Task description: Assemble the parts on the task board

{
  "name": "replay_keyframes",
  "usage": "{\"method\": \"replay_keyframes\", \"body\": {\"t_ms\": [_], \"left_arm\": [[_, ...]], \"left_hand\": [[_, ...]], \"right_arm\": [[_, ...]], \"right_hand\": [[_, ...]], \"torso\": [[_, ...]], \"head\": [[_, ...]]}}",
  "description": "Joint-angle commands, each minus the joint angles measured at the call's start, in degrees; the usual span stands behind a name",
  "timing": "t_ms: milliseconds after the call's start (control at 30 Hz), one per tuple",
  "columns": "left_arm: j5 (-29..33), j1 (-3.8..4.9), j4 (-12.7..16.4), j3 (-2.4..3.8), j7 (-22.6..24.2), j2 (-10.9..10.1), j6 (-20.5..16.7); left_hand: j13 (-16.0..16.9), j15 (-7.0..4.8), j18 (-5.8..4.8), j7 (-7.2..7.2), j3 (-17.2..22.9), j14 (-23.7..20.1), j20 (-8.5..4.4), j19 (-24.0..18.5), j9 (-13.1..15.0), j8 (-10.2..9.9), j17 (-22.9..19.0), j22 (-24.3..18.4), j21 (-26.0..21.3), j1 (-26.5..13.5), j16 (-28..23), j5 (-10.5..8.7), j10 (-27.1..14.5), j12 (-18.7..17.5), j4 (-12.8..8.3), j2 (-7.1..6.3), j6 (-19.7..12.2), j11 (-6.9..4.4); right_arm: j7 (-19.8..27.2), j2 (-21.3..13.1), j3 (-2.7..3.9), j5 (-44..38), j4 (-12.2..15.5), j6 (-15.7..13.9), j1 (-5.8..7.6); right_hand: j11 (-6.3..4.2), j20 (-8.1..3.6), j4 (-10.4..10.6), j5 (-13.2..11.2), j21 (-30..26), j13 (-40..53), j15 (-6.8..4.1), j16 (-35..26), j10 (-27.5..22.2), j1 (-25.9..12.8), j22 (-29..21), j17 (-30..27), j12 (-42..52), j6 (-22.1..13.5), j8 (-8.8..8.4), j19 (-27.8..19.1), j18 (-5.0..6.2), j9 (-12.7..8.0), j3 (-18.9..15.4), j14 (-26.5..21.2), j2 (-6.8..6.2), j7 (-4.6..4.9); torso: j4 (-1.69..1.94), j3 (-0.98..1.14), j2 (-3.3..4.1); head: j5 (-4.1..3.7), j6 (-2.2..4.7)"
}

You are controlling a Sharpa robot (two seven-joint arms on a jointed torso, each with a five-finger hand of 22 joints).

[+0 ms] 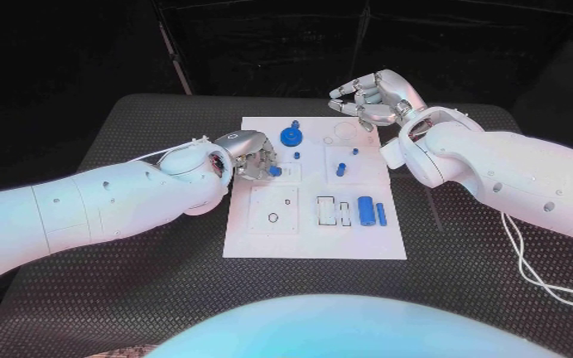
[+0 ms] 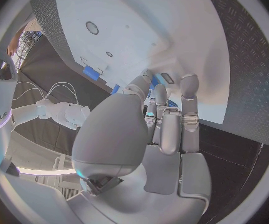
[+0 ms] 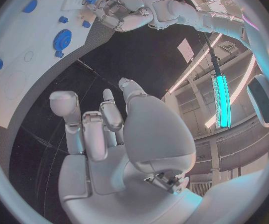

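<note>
Table: you can see a black table [image 1: 143, 292] with a bumpy pattern on its top.
Cable: you can see a thin white cable [image 1: 526, 258] lying on the table by its right edge.

The left arm reaches in from the near left, its forearm angled toward the middle of the table, and the left hand [image 1: 248, 156] sits low with its fingers [image 2: 170, 129] curled downward and close together. Whether they pinch anything cannot be told. The right arm comes in from the right, bent at the wrist, carrying the right hand [image 1: 373, 99] raised at the far side, its fingers [image 3: 91, 129] loosely curled and apart, holding nothing.
</note>
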Motion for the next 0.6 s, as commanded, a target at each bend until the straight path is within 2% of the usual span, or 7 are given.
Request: {"method": "replay_keyframes", "body": {"t_ms": [33, 200, 367, 500, 600], "left_arm": [[0.32, 0.27, 0.37, 0.79, 1.79, -0.38, -3.62], [1.0, 0.26, 1.18, 1.98, 2.6, -1.01, -4.68], [1.25, 0.25, 2.01, 3.12, 2.74, -1.76, -4.66], [1.28, 0.25, 2.29, 3.49, 2.32, -2.05, -3.01], [1.61, 0.26, 2.28, 3.61, 2.01, -2.11, -1.79]], "left_hand": [[-0.18, -0.22, -0.54, -0.1, 1.0, 0.01, -0.36, -0.15, 0.19, 0.38, -0.01, 0.17, 0.1, 1.54, 0.16, -0.2, 0.32, -0.43, 0.14, 2.56, 0.95, -0.21], [-1.18, -0.04, -0.03, 0.08, 3.96, -1.59, -0.19, -2.11, 0.24, 0.68, -2.52, -0.58, -3.19, 0.78, -1.31, -0.23, 0.08, -1.81, -0.27, 1.67, 0.83, 0.01], [-1.61, 0.0, 0.02, 0.1, 5.37, -1.72, -0.12, -2.38, 0.29, 0.89, -2.8, -0.37, -3.4, 0.12, -1.5, -0.26, 0.35, -2.28, -0.4, 1.14, 0.82, 0.05], [-1.83, 0.02, 0.0, 0.03, 6.29, -1.63, -0.07, -2.37, 0.35, 1.12, -2.77, -0.08, -3.26, -0.83, -1.46, -0.34, 0.68, -2.44, -0.27, 0.64, 0.86, 0.06], [-1.89, 0.01, -0.03, -0.05, 6.56, -1.48, -0.05, -2.24, 0.37, 1.2, -2.6, 0.12, -3.01, -1.47, -1.35, -0.38, 0.86, -2.42, -0.05, 0.37, 0.83, 0.03]], "right_arm": [[0.46, 0.05, 0.04, -0.12, 0.05, 0.23, 0.09], [0.48, 0.06, 0.04, -0.12, 0.0, 0.21, 0.09], [0.49, 0.04, 0.04, -0.12, -0.03, 0.23, 0.09], [0.16, 0.01, 0.04, -0.16, -0.02, 0.63, 0.09], [-1.78, -0.05, 0.04, -3.33, 0.23, 3.12, 0.09]], "right_hand": [[0.04, -0.15, -0.01, -0.15, -0.3, 0.05, -0.31, -0.31, 0.47, 0.56, 0.01, 9.42, 0.2, 0.49, 0.24, 0.16, 0.71, -0.02, 0.17, 4.69, 0.04, 0.07], [0.05, -0.15, 0.03, -0.14, -0.31, 0.01, -0.3, -0.31, 0.45, 0.51, -0.02, 9.43, 0.18, 0.49, 0.24, 0.15, 0.72, -0.02, 0.16, 4.69, 0.04, 0.08], [0.05, -0.15, 0.05, -0.14, -0.31, -0.01, -0.3, -0.32, 0.43, 0.47, -0.02, 9.41, 0.16, 0.49, 0.24, 0.15, 0.72, -0.02, 0.15, 4.69, 0.04, 0.08], [0.06, -0.15, 0.08, -0.14, -0.31, -0.03, -0.3, -0.33, 0.42, 0.44, -0.01, 9.39, 0.15, 0.5, 0.24, 0.15, 0.71, -0.02, 0.13, 4.69, 0.04, 0.08], [0.06, -0.15, 0.1, -0.11, -0.24, 0.04, -0.29, -0.21, 0.49, 0.45, 0.11, 9.58, 0.22, 0.48, 0.23, 0.22, 0.69, -0.03, 0.19, 4.73, 0.13, 0.08]], "torso": [[0.01, 0.01, -0.03], [0.04, 0.02, -0.04], [-0.01, 0.02, -0.04], [-0.01, 0.04, -0.03], [0.0, 0.06, -0.05]], "head": [[-0.03, -0.01], [-0.01, -0.01], [0.01, -0.01], [-0.01, -0.01], [0.02, -0.01]]}}
